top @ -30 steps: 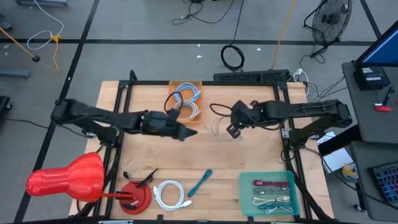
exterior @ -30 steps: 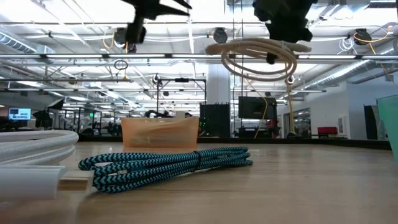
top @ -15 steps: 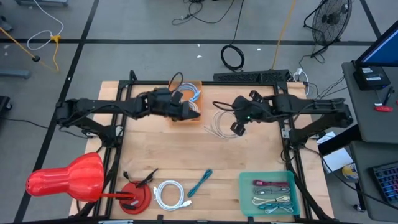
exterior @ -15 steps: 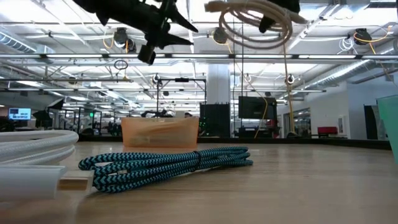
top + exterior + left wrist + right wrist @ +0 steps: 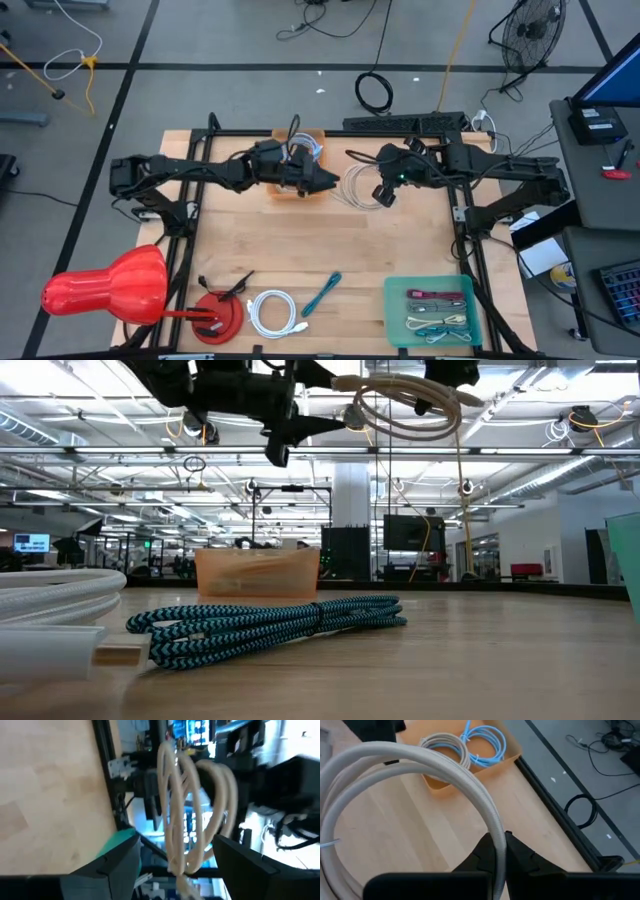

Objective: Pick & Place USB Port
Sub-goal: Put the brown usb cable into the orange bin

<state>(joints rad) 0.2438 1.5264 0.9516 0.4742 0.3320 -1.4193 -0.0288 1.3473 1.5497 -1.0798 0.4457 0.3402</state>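
A coil of beige USB cable point(image 5: 360, 186) hangs in the air over the far middle of the table, with my right gripper point(image 5: 384, 192) shut on it. My left gripper point(image 5: 330, 180) reaches in level from the table's left, just right of the orange tray point(image 5: 298, 182). It is open, and in the left wrist view the coil point(image 5: 192, 815) stands ahead of it between the two fingers; I see no touch. In the low view the coil point(image 5: 410, 405) hangs high above the wood. My right gripper pinches a strand of the coil's loop point(image 5: 495, 837) between its two fingers. The fingers come slanting down from the table's right side and lie across the strand. The coil is lifted clear of the table, its other turns spreading out beyond the fingers point(image 5: 350, 785).
The orange tray holds a beige and a blue cable point(image 5: 482, 740). Along the near edge lie a red horn-shaped object point(image 5: 105, 285), a red disc point(image 5: 218, 318), a white cable coil point(image 5: 275, 312), a teal braided cable point(image 5: 270, 625) and a green tray point(image 5: 392, 300) with cables.
My left gripper has gone from the table's middle toward the far edge, then right toward the coil; it has rolled and opened. My right gripper has risen with the coil, which stays clear of the table.
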